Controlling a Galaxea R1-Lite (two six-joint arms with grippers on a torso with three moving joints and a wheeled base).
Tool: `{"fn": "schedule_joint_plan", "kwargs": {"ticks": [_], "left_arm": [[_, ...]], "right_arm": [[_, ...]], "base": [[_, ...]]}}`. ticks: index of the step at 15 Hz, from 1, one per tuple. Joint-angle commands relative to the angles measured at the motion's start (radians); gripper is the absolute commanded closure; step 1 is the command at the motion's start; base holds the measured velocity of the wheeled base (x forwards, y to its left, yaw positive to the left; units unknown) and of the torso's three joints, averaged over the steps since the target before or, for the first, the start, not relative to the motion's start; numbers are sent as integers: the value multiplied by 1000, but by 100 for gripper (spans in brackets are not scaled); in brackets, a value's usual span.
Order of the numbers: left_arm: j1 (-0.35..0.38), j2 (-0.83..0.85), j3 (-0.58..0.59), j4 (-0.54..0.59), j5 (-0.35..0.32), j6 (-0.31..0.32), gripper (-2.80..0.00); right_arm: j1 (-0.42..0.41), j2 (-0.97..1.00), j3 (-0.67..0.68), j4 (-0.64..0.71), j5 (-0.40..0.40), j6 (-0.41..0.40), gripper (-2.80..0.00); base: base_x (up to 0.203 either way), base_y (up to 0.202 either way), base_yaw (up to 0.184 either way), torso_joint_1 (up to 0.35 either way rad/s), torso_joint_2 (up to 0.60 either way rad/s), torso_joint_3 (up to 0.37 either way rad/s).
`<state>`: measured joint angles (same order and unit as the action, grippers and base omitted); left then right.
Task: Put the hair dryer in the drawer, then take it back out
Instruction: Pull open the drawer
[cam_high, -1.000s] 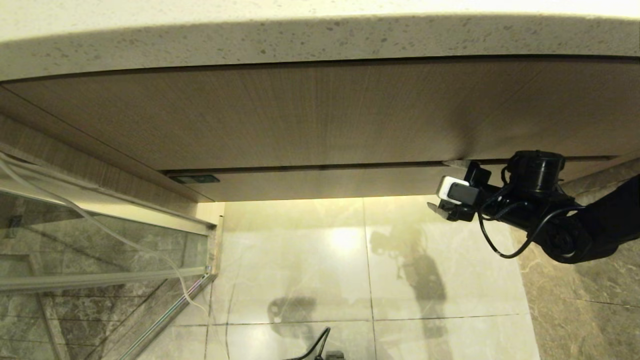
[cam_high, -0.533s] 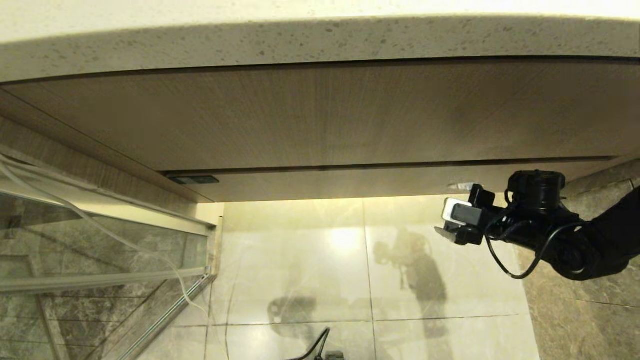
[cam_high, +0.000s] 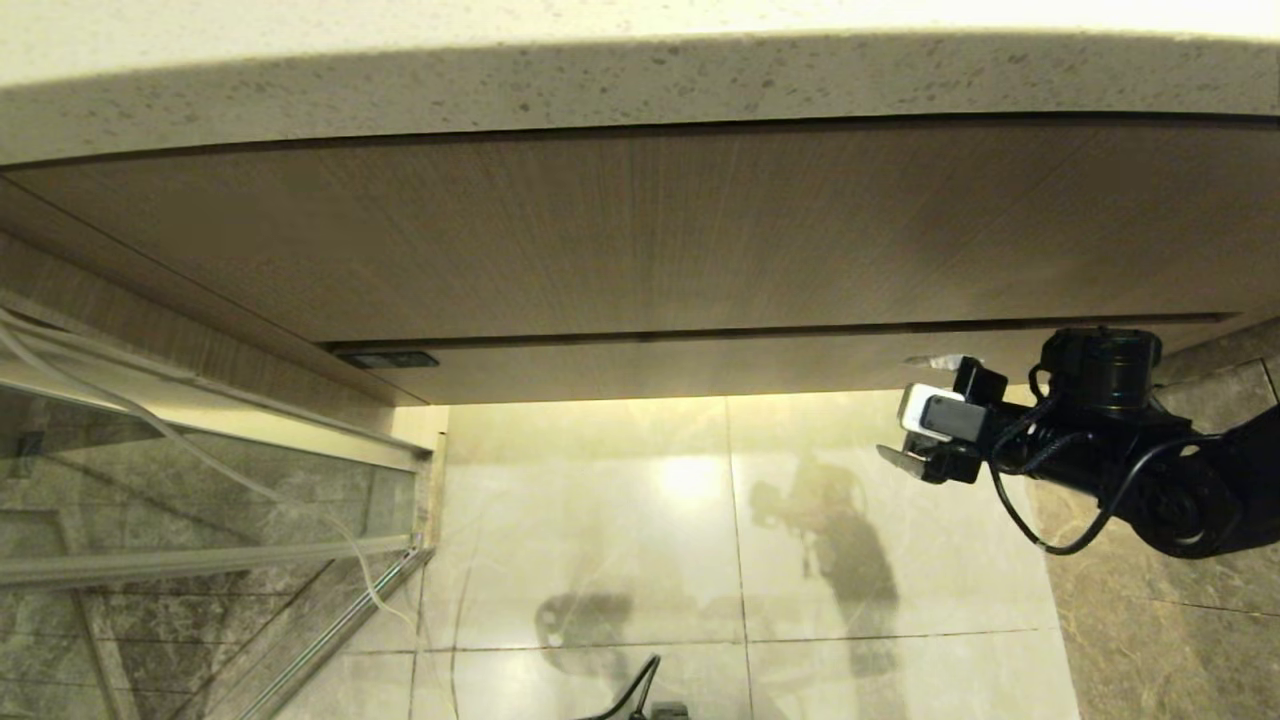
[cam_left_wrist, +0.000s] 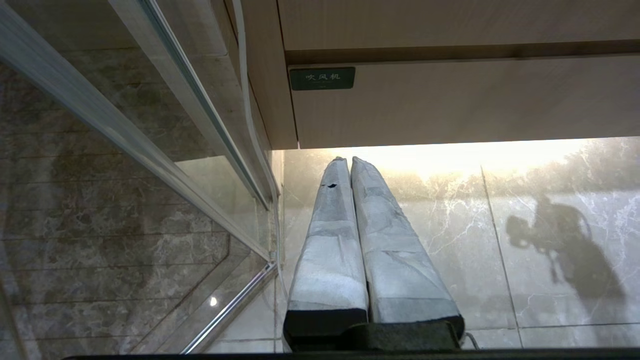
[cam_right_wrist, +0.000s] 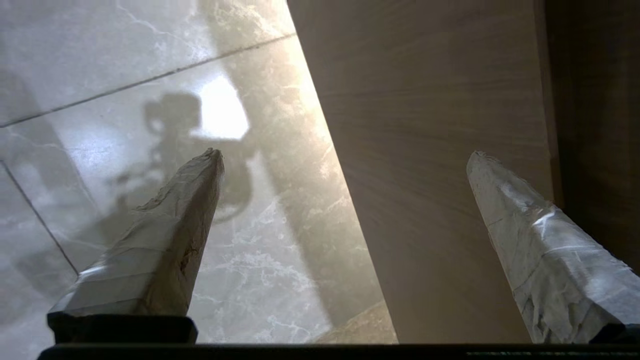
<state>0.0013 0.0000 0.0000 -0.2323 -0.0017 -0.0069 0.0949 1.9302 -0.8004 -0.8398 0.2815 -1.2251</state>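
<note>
One open right hand hovers just below the closed drawer, touching nothing.

We see a bathroom — a stone counter, a glass shower screen, a glossy marble floor.

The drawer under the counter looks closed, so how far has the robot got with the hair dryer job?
Nothing looks done. The drawer is shut and no hair dryer is in view, so whether it lies inside cannot be told. In hand: the right pincer is open by the drawer front's right end. The left pincer is shut, low over the floor. Opening the drawer probably comes next.
</note>
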Motion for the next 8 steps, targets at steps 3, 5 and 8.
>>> {"fn": "schedule_joint_plan", "kwargs": {"ticks": [3,5,8], "left_arm": [[0,0,40,-2,0,0,0],[0,0,40,-1,0,-1,0],[0,0,40,-1,0,0,0]], "right_arm": [[0,-24,-11,-8,3,8,-280],[0,-23,-16,-18,2,29,-280],[2,-30,-16,-17,2,33,-280]], "base": [[0,0,0,0,0,0],[0,0,0,0,0,0],[0,0,0,0,0,0]]}}
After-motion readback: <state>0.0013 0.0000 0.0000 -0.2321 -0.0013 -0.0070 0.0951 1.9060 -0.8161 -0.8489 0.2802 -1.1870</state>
